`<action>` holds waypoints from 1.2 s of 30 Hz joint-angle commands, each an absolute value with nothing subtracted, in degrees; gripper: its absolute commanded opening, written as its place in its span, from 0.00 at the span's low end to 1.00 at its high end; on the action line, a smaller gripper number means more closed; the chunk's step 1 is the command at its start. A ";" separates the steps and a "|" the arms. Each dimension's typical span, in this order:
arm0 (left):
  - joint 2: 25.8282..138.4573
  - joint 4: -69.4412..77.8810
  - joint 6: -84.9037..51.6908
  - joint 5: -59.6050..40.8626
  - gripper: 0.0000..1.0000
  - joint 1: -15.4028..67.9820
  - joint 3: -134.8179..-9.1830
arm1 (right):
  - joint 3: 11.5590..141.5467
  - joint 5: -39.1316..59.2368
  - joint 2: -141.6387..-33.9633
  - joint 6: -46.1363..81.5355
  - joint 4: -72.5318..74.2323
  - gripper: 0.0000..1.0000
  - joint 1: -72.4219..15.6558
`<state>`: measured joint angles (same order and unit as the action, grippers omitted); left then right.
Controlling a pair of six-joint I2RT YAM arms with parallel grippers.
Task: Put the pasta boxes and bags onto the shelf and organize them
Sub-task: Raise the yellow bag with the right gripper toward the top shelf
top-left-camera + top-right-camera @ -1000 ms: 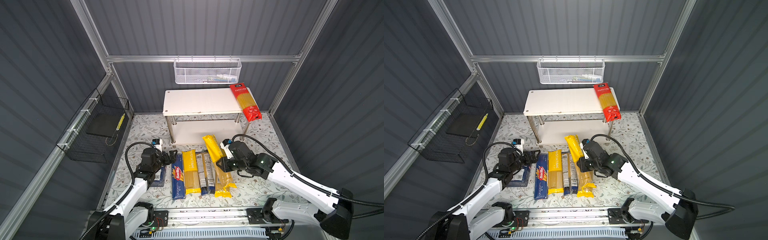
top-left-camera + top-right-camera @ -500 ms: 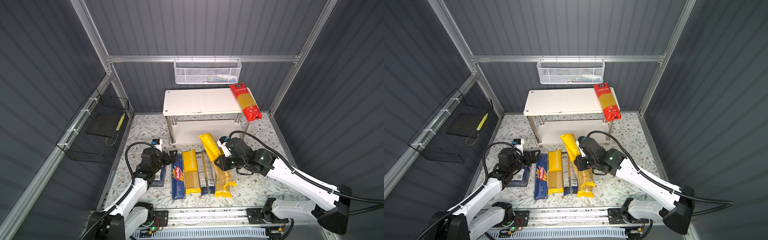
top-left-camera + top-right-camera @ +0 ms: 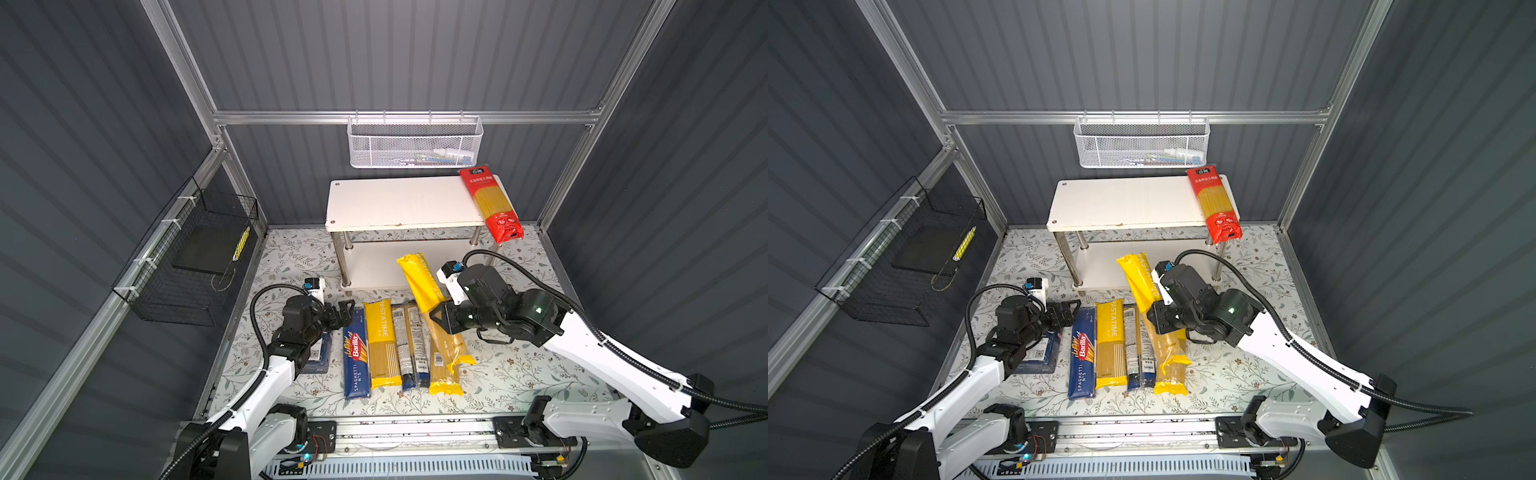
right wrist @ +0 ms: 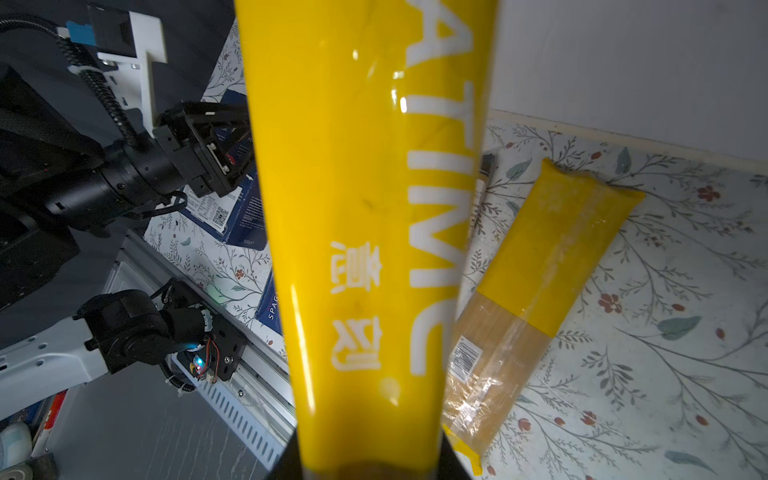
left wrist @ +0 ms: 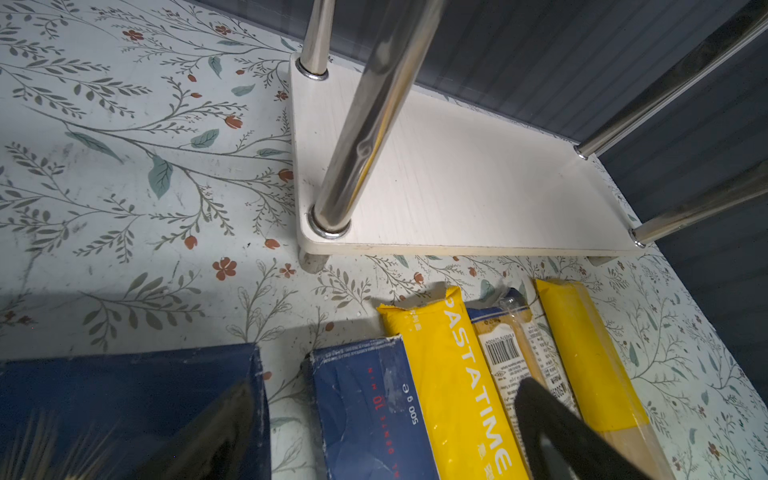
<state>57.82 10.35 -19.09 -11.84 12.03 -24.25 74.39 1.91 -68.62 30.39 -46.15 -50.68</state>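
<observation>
Lifted higher than a second ago, the yellow bag point(image 3: 417, 276) tilts toward the shelf point(image 3: 395, 203); my right claw point(image 3: 437, 321) is clamped on its middle
my left claw point(image 3: 343, 311) hangs with fingers apart by the wide blue box point(image 3: 318, 357) on the bench point(image 3: 519, 365)

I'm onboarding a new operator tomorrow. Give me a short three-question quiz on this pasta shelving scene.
1. Multiple choice: which colour of bag already lies on the top board of the shelf? A yellow; B red; C clear.
2. True or false: the left gripper is open.
3. Short answer: what is the right gripper shut on?
Key: 1 B, the red spaghetti bag. 2 True. 3 A yellow spaghetti bag.
</observation>
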 commanded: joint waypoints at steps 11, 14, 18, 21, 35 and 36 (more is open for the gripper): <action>57.44 10.37 -18.26 -12.33 0.99 12.33 -23.91 | 85.00 1.93 -67.86 25.75 -44.38 0.24 -51.04; 57.39 10.37 -18.18 -12.31 0.99 12.34 -23.91 | 87.20 -0.11 -68.09 25.88 -45.58 0.24 -50.91; 57.49 10.38 -18.20 -12.42 0.99 12.37 -23.90 | 91.61 -3.27 -69.79 25.24 -48.31 0.23 -50.67; 57.48 10.37 -18.17 -12.39 0.99 12.38 -23.88 | 94.34 -3.71 -71.16 24.98 -49.30 0.23 -49.61; 57.57 10.46 -18.19 -12.33 0.99 12.37 -23.91 | 109.79 -1.02 -78.35 21.64 -54.25 0.22 -40.49; 57.59 10.46 -18.20 -12.38 0.99 12.35 -23.91 | 111.13 -1.23 -79.00 21.16 -54.70 0.22 -39.85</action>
<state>57.82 10.35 -19.09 -11.84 12.03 -24.25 106.06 -1.43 -79.42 23.33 -59.07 -41.25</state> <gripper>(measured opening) 0.993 0.246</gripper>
